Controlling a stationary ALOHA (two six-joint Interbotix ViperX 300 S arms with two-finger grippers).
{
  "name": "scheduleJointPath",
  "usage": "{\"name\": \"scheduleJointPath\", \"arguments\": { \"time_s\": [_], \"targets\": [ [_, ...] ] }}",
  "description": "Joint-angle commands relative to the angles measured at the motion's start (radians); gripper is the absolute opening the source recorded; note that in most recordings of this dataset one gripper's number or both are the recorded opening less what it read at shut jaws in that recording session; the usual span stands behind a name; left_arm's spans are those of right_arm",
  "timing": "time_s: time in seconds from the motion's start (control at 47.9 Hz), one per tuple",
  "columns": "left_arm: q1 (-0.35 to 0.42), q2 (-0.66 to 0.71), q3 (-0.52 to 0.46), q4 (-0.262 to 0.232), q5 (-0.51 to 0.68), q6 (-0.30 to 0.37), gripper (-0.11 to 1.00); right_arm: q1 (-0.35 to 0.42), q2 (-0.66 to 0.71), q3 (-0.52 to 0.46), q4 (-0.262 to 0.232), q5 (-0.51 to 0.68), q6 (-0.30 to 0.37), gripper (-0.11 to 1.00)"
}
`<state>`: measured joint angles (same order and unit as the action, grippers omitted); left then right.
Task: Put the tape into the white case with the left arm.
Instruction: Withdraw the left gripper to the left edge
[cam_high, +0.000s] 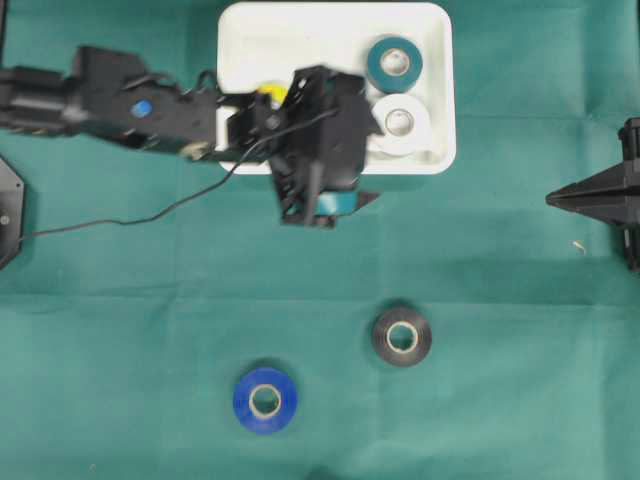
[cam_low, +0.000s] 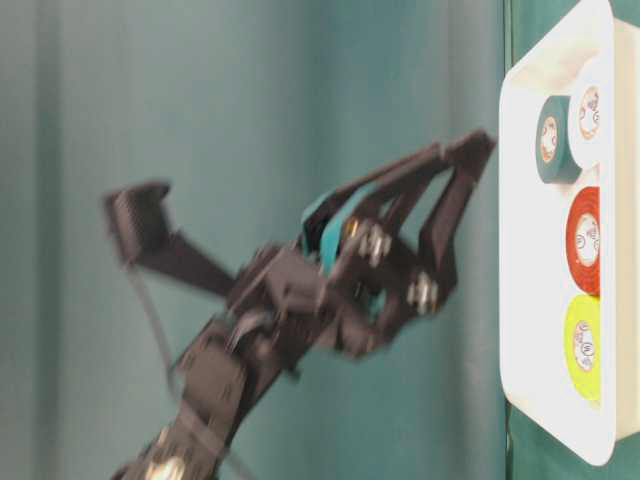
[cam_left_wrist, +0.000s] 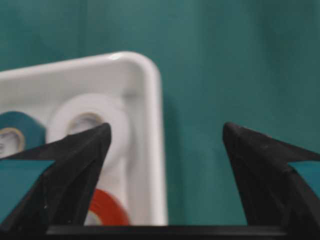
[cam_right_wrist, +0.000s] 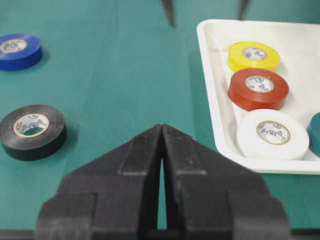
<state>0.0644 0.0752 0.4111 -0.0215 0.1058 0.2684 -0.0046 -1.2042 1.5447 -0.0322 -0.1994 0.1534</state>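
- Overhead exterior view: the white case (cam_high: 240, 40) sits at the top of the green cloth (cam_high: 120, 300). Four tape rolls lie in it. The teal roll (cam_high: 394, 63) and the white roll (cam_high: 400, 122) show well here. The yellow roll (cam_right_wrist: 253, 55) and the red roll (cam_right_wrist: 258, 88) show best in the right wrist view.
- Two rolls are not in the case yet. The black roll (cam_high: 402, 336) and the blue roll (cam_high: 265, 400) lie flat on the cloth, well apart from the case.
- The left gripper (cam_high: 335, 200) hangs over the near edge of the case. Its jaws are spread wide with nothing between them. In the left wrist view cloth, the case rim and parts of the white and red rolls in the case show in the gap.
- I think one roll has just been let go, and the arm is between rolls.
- Next, the left arm needs to come away from the case and get over the black or blue roll. Then it must drop down with one finger on each side of the roll and squeeze.
- The right gripper (cam_right_wrist: 162, 135) rests off to the side. Its jaws are pressed together and hold nothing.
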Motion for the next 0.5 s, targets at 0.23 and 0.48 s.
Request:
{"name": "scheduleJointPath", "arguments": {
  "time_s": [0.23, 0.48],
  "targets": [
    [-0.097, -0.183, 0.167, -0.006, -0.146, -0.012, 0.92, -0.002, 0.006, -0.023, 0.0, -0.005, 0.0, -0.09],
    [-0.127, -0.275, 0.288, -0.006, -0.233, -0.066, 0.91, -0.002, 0.006, -0.021, 0.0, -0.005, 0.0, -0.09]
  ]
}}
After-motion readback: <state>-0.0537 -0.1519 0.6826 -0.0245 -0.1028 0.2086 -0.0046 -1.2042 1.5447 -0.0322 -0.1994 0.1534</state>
